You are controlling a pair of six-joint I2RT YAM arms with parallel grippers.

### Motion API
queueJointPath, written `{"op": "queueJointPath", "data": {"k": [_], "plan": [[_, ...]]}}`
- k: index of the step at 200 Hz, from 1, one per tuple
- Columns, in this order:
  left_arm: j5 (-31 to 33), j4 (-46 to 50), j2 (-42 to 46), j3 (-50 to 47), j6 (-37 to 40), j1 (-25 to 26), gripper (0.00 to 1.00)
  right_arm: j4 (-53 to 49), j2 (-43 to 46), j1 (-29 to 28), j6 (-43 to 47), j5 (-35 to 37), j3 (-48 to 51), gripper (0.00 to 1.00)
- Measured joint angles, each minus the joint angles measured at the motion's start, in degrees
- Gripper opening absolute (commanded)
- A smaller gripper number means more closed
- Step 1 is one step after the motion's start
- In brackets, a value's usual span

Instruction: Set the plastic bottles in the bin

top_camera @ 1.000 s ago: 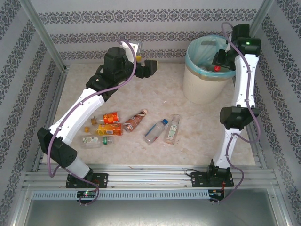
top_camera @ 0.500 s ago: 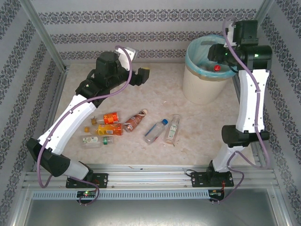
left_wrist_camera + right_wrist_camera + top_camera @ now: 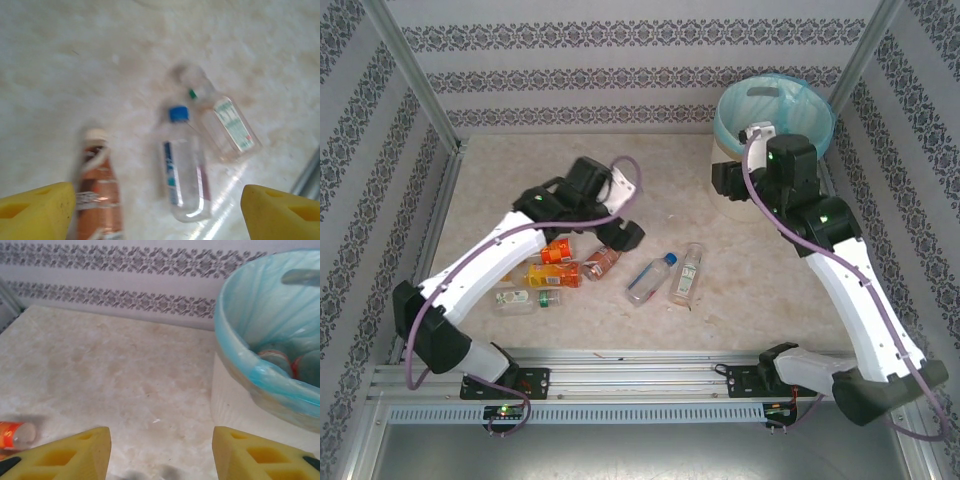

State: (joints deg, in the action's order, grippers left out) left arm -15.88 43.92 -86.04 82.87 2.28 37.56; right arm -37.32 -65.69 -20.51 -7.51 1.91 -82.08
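Several plastic bottles lie on the marble table: a brown one (image 3: 603, 262), a clear blue-capped one (image 3: 650, 278), a clear white-labelled one (image 3: 687, 273), two orange-labelled ones (image 3: 553, 262) and a clear green-capped one (image 3: 525, 297). My left gripper (image 3: 623, 237) hovers open above the brown bottle (image 3: 97, 195) and the blue-capped bottle (image 3: 182, 170), holding nothing; its midpoint (image 3: 159, 212) is over bare table between them. The bin (image 3: 775, 100), lined in light blue, stands at the back right with bottles inside (image 3: 275, 357). My right gripper (image 3: 725, 180) is open and empty beside the bin's left wall (image 3: 235, 400).
Patterned walls and metal posts enclose the table on three sides. The aluminium rail with both arm bases (image 3: 640, 375) runs along the near edge. Bare tabletop (image 3: 670, 190) lies between the two grippers. An orange bottle end (image 3: 15, 435) sits far left in the right wrist view.
My left arm has swung down from the back wall to just above the bottles. My right gripper has pulled out of the bin and moved to its left side.
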Motion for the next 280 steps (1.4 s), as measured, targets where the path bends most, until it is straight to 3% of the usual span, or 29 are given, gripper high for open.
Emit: {"op": "queueJointPath", "data": {"k": [29,62,147,280], "plan": [[-0.6,-0.5,-6.8,-2.9,-2.6,4.2,0.87,3.2,2.2,-0.2,0.1,1.9,2.9,0.58],[0.2,-1.5,-13.7,-4.5,-4.5,4.9,0.87,5.0,6.0,-0.9,0.2,3.3,6.0,0.59],[0.7,-4.3,-18.4,-7.0,-6.0,7.2,0.85,5.5,11.6,-1.5,0.2,6.6,10.6,0.6],[4.9,-4.3,-24.1,-6.5,-5.4,8.2,0.61,5.9,10.0,-2.3,0.0,7.1,10.6,0.6]]}}
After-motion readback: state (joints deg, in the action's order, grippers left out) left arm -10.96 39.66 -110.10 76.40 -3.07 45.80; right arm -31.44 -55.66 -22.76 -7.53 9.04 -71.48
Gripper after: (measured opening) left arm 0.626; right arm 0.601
